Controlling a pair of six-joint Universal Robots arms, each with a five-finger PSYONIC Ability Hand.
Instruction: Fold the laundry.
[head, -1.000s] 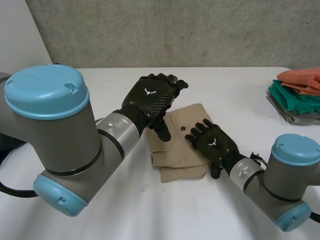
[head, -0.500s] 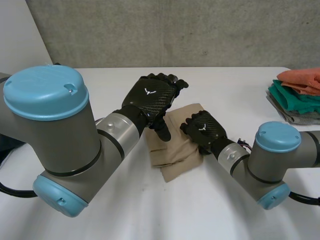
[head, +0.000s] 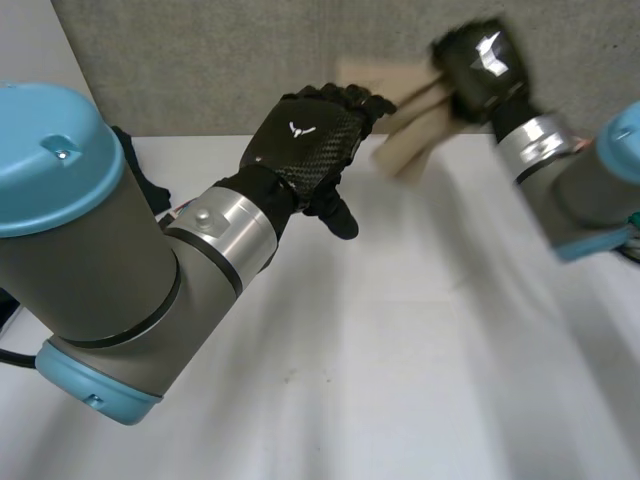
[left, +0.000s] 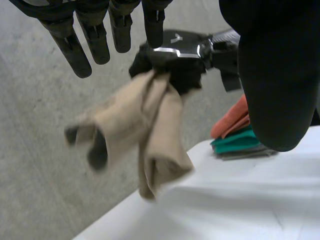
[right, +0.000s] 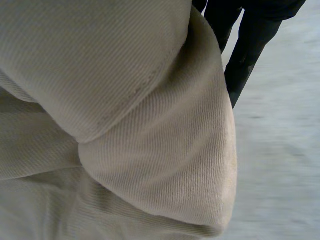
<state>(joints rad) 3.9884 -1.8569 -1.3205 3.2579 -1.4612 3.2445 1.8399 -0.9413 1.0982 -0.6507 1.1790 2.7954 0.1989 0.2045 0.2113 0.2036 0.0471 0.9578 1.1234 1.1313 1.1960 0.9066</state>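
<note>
No readable text; only a white emblem on the left robot hand and right robot hand.

My left hand and right hand are black, weave-patterned; the cloth is plain tan, the surface white, the stack orange, teal and grey.

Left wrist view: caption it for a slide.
Right hand holds the folded beige garment above the table; left hand open.
</note>
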